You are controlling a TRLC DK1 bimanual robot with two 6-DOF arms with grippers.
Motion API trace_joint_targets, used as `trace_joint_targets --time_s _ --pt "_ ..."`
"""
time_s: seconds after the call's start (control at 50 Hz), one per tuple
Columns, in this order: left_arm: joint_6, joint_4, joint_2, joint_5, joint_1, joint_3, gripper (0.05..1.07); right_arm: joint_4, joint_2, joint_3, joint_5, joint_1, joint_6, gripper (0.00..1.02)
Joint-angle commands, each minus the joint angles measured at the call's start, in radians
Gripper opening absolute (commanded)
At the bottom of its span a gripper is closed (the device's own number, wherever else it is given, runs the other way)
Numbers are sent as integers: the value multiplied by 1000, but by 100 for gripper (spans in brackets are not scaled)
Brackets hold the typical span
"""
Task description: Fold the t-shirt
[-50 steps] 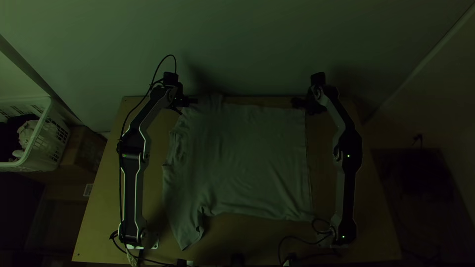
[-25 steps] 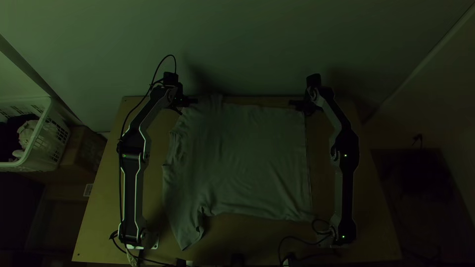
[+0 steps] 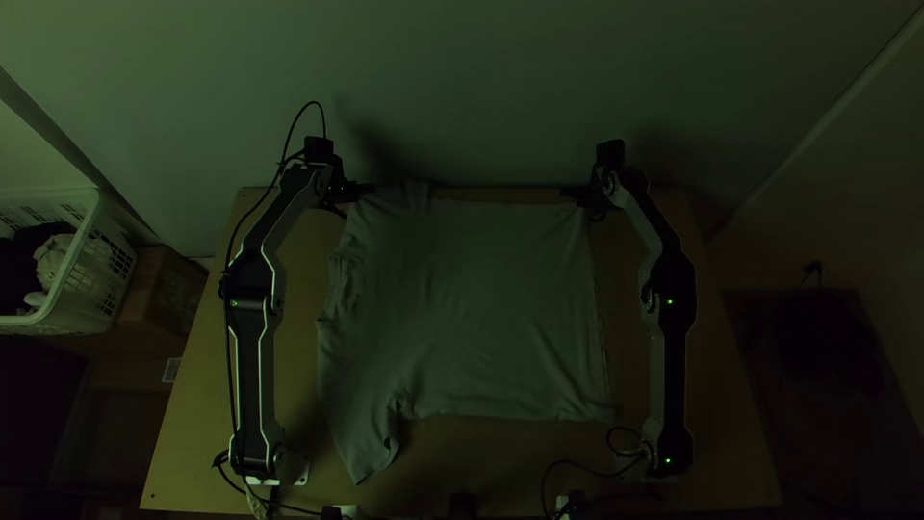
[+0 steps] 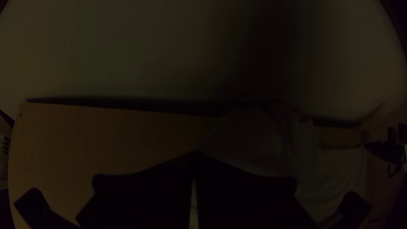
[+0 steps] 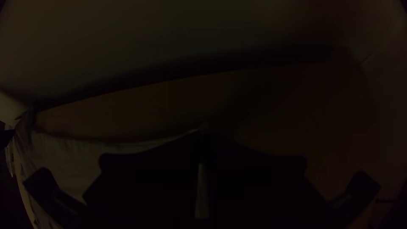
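L grip [image 3: 366,190] & R grip [image 3: 576,195] clamped on tee's [image 3: 472,308] far edge, wood tbl [image 3: 197,385] by pale wall [image 3: 481,87], laundry bskt [image 3: 96,274] off L.

No legible text, label, brand, number or sign noted in the top view or either wrist view.

The t-shirt [image 3: 472,308] is matt cloth, the table [image 3: 192,414] smooth wood.
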Motion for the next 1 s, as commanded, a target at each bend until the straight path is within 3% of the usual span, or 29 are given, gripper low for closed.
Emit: trace_joint_targets --time_s 0.0,0.6,0.98 --pt "-37 9 -60 15 32 -5 8 21 8 31 16 -17 -27 2" --pt "-45 -3 -213 55 46 -169 8 -91 -159 -49 16 -37 -84 2" --pt "-42 117 -387 55 26 -450 8 -128 -282 -210 16 -37 -95 2"
